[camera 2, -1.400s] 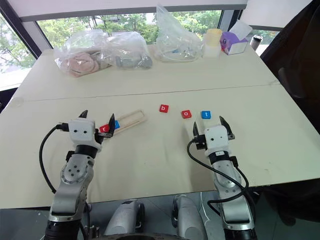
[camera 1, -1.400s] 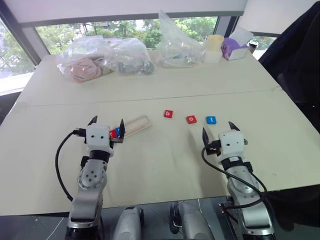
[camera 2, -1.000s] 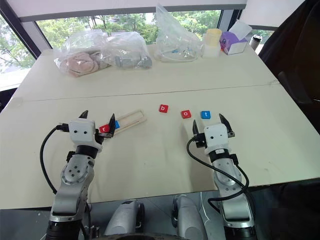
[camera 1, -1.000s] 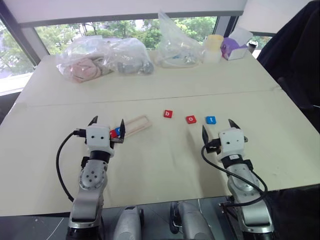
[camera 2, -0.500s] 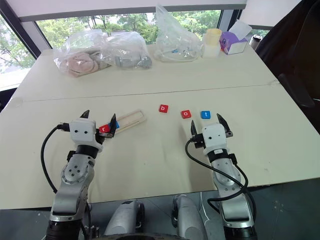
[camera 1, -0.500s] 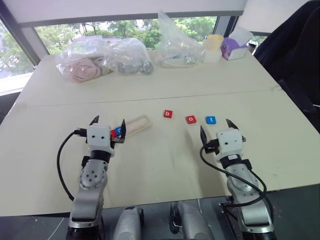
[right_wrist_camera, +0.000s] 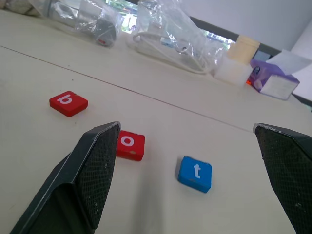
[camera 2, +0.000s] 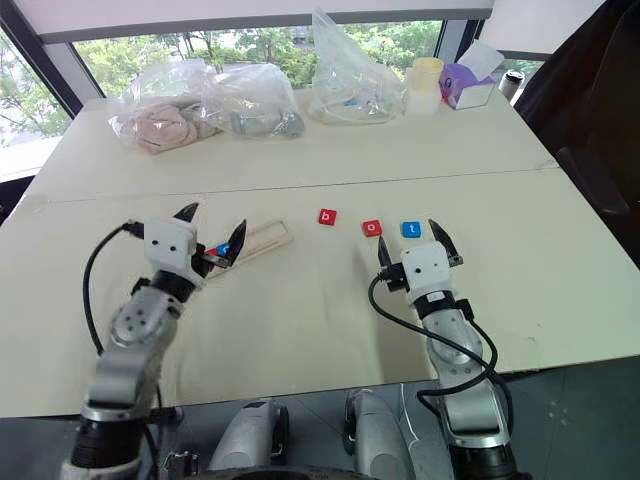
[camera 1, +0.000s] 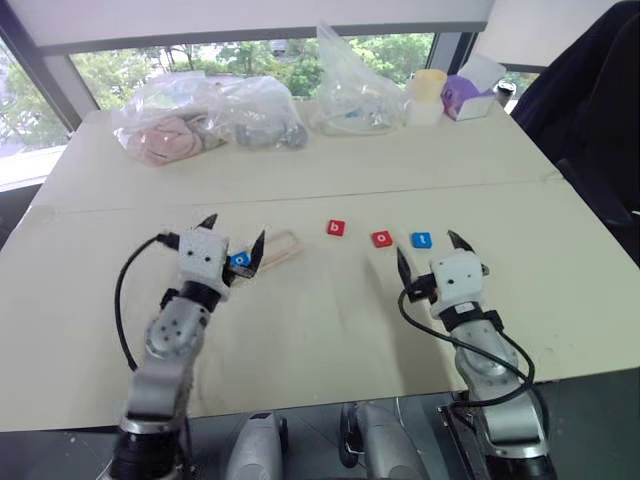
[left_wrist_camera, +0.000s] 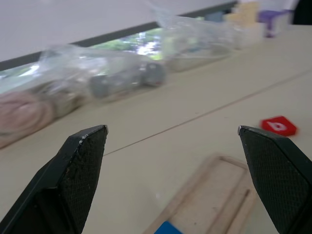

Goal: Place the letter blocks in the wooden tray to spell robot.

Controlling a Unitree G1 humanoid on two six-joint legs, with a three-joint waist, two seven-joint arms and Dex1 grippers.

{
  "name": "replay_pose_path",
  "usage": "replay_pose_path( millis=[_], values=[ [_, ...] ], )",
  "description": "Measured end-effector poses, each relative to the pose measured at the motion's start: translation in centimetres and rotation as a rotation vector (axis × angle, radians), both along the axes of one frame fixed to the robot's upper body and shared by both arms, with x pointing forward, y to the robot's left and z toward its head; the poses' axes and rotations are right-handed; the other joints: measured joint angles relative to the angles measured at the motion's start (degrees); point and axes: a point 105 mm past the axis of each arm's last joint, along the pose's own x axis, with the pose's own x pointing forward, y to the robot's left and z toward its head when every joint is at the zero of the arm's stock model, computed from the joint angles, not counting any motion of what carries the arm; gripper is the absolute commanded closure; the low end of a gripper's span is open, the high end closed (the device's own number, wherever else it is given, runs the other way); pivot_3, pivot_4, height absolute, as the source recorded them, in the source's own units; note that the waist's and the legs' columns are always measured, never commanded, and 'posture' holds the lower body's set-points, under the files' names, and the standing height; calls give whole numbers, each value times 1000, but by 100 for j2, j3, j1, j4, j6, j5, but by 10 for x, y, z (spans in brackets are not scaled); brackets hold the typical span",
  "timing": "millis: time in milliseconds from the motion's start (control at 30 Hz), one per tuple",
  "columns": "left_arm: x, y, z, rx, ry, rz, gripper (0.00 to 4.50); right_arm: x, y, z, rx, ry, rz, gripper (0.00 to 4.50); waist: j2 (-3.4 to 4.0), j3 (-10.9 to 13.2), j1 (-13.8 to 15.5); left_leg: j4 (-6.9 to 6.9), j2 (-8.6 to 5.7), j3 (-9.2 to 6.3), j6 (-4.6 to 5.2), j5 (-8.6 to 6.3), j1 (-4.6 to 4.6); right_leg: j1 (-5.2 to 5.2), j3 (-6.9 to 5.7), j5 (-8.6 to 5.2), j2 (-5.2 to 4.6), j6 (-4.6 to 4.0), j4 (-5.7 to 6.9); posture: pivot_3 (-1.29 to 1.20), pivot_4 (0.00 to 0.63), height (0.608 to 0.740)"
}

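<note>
The wooden tray [camera 1: 278, 246] lies at an angle left of the table's middle. A blue letter block [camera 1: 241, 259] sits at its left end, with a sliver of a red block [camera 2: 212, 251] beside it, partly hidden by the gripper body. My left gripper [camera 1: 235, 230] hovers open and empty over that end; the tray [left_wrist_camera: 219, 195] shows between its fingers [left_wrist_camera: 78, 165]. To the right lie a red "b" [camera 1: 336, 228], a red "o" [camera 1: 382, 239] and a blue "t" [camera 1: 422, 240]. My right gripper [camera 1: 426, 246] stands open and empty just in front of the "o" [right_wrist_camera: 129, 145] and "t" [right_wrist_camera: 195, 173].
Clear plastic bags [camera 1: 205, 115] line the table's far edge, with a pale cup [camera 1: 428, 95] and a purple box [camera 1: 468, 95] at the far right. A dark chair back [camera 1: 590, 110] stands beside the table on the right. A seam [camera 1: 300, 197] crosses the tabletop.
My left gripper has risen and swung towards the right, now over the tray's left end, still open. The right gripper has moved slightly forward and to the left, and the blocks have stayed put.
</note>
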Motion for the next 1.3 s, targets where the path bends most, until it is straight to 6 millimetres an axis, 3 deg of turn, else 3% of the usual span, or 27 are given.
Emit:
replay_pose_path(
  millis=[200, 467, 700, 867, 1000, 1300],
  values=[
    [5, 30, 9, 210, 231, -347, 0, 12, 8, 12, -7, -3, 113, 77, 3, 2, -39, -2, 1, 0, 0, 0, 2, -2, 0, 0, 2, -1, 2, 0, 150, 740],
    [9, 55, -20, 340, 530, -650, 0, -2, 50, 13, 27, 181, 500, 77, 4, 2, 23, 0, -1, 0, 0, 0, -8, -3, -3, 0, -1, -3, -1, 0, 150, 740],
    [30, 65, -37, 436, 647, -704, 0, -15, 59, 17, 12, 262, 635, 77, 0, 2, 11, 2, -4, 3, 0, 0, -12, -6, -2, 14, -2, 20, -1, 0, 150, 740],
    [35, 66, -49, 478, 683, -722, 0, -22, 65, 20, 34, 288, 670, 77, -3, 1, 11, 2, -2, 3, 1, 0, -16, -14, -2, 17, -1, 17, 8, 0, 150, 740],
    [38, 68, -56, 503, 699, -709, 0, -40, 74, 19, 65, 394, 796, 77, -4, -1, 15, 4, -2, 3, 1, 1, -15, -13, -2, 16, -4, 19, 12, 0, 150, 740],
    [46, 68, -56, 517, 690, -675, 0, -49, 62, 27, 87, 519, 891, 77, -9, -3, 16, 10, -2, 3, 1, 1, -11, -13, -2, 16, -5, 20, 23, 0, 150, 740]
  ],
)
